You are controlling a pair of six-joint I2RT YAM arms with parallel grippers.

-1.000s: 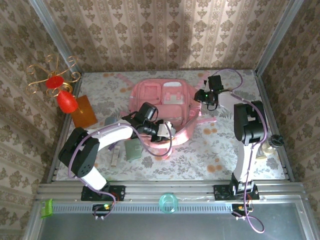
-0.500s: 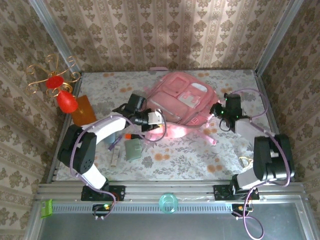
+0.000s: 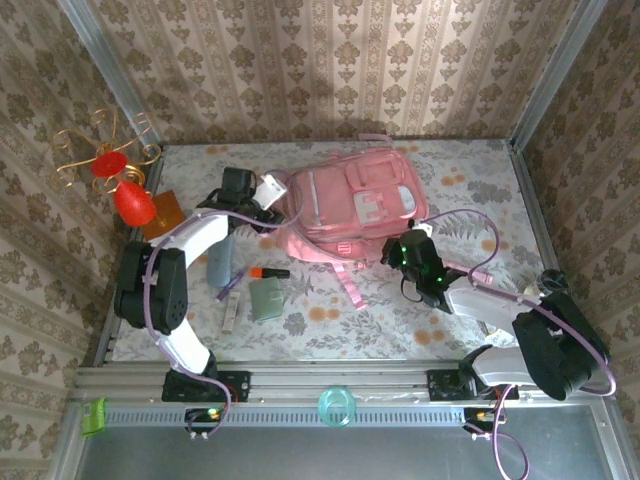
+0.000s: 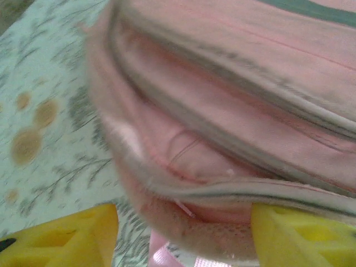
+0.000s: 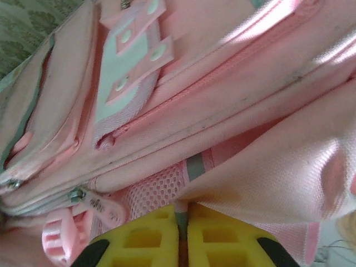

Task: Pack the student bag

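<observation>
lying flat on the floral table (image 3: 380, 320) with its front pockets facing up, the student bag (image 3: 350, 205) sits between the two grippers. the left gripper (image 4: 183, 239) has its yellow fingers (image 4: 61, 239) spread wide. the bag's rounded, zipped rim fills the gap between them, but nothing looks clamped. this view is blurred, so whether the zip is open cannot be told. that arm reaches forward from its base with the elbow bent and the wrist turned in toward the bag.

the right gripper (image 5: 182, 219) has its fingers pressed together on the edge of a smooth pink fabric panel at the bag's mesh-lined corner, right at the fingertips. it is probably anchoring the bag so the far side can be worked open. that arm lies low, stretched in from the right, wrist aimed at the corner.

an orange marker (image 3: 268, 272), a grey-green flat case (image 3: 266, 298) and a pale pen (image 3: 230, 315) lie behind the left fingers, toward that arm's base. they appear not yet packed.
</observation>
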